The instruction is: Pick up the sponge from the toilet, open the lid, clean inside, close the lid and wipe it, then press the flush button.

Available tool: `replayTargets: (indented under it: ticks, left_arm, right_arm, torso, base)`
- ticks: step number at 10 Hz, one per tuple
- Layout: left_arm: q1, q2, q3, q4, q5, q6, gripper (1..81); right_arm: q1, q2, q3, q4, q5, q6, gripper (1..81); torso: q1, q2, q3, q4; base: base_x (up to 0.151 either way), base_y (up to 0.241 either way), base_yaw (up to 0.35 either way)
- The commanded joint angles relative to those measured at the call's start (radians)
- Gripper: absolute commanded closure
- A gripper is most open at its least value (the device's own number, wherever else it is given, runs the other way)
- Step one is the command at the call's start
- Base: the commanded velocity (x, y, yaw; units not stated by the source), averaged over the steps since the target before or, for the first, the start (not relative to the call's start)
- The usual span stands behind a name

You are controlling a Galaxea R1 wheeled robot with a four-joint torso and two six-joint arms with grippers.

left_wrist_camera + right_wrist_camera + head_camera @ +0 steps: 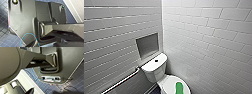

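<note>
The white toilet [156, 73] stands in the corner at the lower middle of the head view, its boxy tank against the left wall. The small dark flush button [156, 60] sits on the flat tank top. The oval lid [169, 83] is down over the bowl. On the lid lies the bright green sponge [179, 88], lengthwise, partly cut off by the picture's lower edge. Nothing touches it. Both my grippers stand open and hold nothing.
White tiled walls meet in a corner behind the toilet. A recessed niche [147, 45] sits in the left wall above the tank, with a metal grab bar [121, 81] lower down. Dark blue floor tiles [5, 37] [77, 79] lie under the robot's body.
</note>
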Motion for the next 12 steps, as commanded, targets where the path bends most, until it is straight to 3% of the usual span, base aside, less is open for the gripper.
replayTargets:
  ticks: [1,2,4,5,6,7,10,12]
  left_arm:
    - [-0.01,-0.004,0.012,0.008,0.058,0.01,1.0]
    - [-0.002,-0.004,0.01,0.008,0.058,0.01,1.0]
    - [0.012,-0.005,0.007,0.005,0.055,0.01,1.0]
    - [0.013,-0.007,0.004,0.005,0.055,0.01,1.0]
    - [0.013,-0.004,-0.002,0.003,0.055,0.01,1.0]
    - [0.015,-0.004,-0.003,0.0,0.055,0.009,1.0]
    - [0.015,0.003,0.001,-0.008,0.055,0.007,1.0]
    - [0.016,0.01,0.001,-0.008,0.055,0.001,1.0]
  right_arm:
    - [0.07,-0.232,0.331,0.018,-0.063,0.009,1.0]
    - [0.098,-0.264,0.359,0.027,-0.065,0.022,1.0]
    - [0.158,-0.314,0.405,0.053,-0.069,0.034,1.0]
    - [0.187,-0.335,0.414,0.068,-0.072,0.034,1.0]
    - [0.224,-0.359,0.416,0.079,-0.074,0.032,1.0]
    - [0.264,-0.373,0.416,0.081,-0.075,0.032,1.0]
    - [0.38,-0.394,0.396,0.079,-0.083,0.032,1.0]
    - [0.46,-0.394,0.376,0.085,-0.133,0.032,1.0]
  torso:
    - [0.061,-0.095,-0.086,-0.034]
    - [0.079,-0.123,-0.107,-0.004]
    - [0.123,-0.193,-0.173,-0.014]
    - [0.207,-0.323,-0.295,-0.014]
    - [0.167,-0.261,-0.144,-0.014]
    - [0.188,-0.294,-0.175,-0.014]
    - [0.245,-0.383,-0.194,-0.014]
    - [0.292,-0.458,-0.195,-0.014]
  base:
    - [0.0,0.0,0.0]
    - [0.0,0.0,0.0]
    - [0.0,0.0,0.0]
    - [0.0,0.0,0.0]
    - [0.0,0.0,0.0]
    - [0.0,0.0,0.0]
    - [0.0,0.0,0.0]
    - [0.0,0.0,0.0]
